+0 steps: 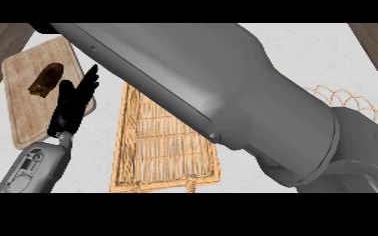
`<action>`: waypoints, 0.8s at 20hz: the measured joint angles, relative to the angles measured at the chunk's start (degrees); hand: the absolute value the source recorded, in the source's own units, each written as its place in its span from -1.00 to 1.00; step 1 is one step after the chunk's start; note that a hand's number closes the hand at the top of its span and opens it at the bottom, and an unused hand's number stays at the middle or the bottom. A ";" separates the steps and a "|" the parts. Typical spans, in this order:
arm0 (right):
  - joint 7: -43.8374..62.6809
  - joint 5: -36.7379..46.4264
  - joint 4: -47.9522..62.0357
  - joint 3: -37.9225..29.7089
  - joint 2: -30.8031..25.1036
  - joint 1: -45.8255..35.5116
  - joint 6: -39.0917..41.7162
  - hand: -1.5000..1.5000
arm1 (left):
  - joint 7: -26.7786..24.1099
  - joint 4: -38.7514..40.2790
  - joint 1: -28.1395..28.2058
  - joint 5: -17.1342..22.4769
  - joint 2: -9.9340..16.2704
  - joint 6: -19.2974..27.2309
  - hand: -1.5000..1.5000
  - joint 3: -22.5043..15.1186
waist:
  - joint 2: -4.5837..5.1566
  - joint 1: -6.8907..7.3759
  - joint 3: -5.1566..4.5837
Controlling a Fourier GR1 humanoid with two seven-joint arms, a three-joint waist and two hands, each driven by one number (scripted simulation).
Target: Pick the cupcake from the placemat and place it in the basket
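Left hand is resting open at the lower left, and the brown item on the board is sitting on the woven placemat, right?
Not quite. In the head view the left hand is open at lower left, but the brown item lies on the board, left of the placemat, not on it.

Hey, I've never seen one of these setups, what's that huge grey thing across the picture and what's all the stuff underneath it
You are looking steeply down from a humanoid robot's head at a kitchen counter. The huge grey shape is its right forearm, raised close to the camera; that hand is out of sight. At lower left is the left hand, black, its fingers straight, holding nothing. Beside it lies a wooden board with a dark brown food item on it. The woven tan basket lies in the middle, and a looped placemat peeks out at the right. No cupcake is visible.
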 measured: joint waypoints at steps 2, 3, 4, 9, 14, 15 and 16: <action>-0.50 -0.01 -1.37 -0.20 -0.11 1.32 0.88 1.00 | -0.50 -0.46 1.05 0.25 0.23 -0.16 0.00 0.54 | -0.02 -0.35 0.05; -1.14 -0.08 -1.99 -0.58 -0.53 2.04 1.23 1.00 | -0.42 -0.97 1.29 0.13 0.13 -0.03 0.00 0.53 | 0.01 -0.46 0.06; -1.53 0.05 -2.80 -0.69 -0.60 3.15 1.40 1.00 | -0.15 -1.67 1.78 0.00 0.10 0.14 0.00 0.46 | -0.01 -0.57 0.09; -2.11 1.15 -8.70 -0.66 -1.46 9.62 1.96 1.00 | -0.11 -2.39 2.80 -0.26 0.09 0.37 0.00 1.05 | -0.02 -1.38 0.14; -2.62 3.04 -13.34 -0.07 -2.47 17.26 2.30 1.00 | -0.47 -2.95 3.92 -0.71 -0.27 0.46 0.00 1.18 | 0.09 -1.62 0.13; -2.78 3.49 -14.41 -0.17 -2.52 19.29 1.83 1.00 | -0.37 -3.24 4.05 -0.78 -0.41 0.48 0.00 1.10 | 0.11 -1.65 0.14; -2.92 3.69 -15.35 -0.42 -2.37 21.23 1.42 1.00 | -0.17 -3.56 4.01 -0.68 -0.12 0.25 0.00 1.35 | 0.14 -1.61 0.14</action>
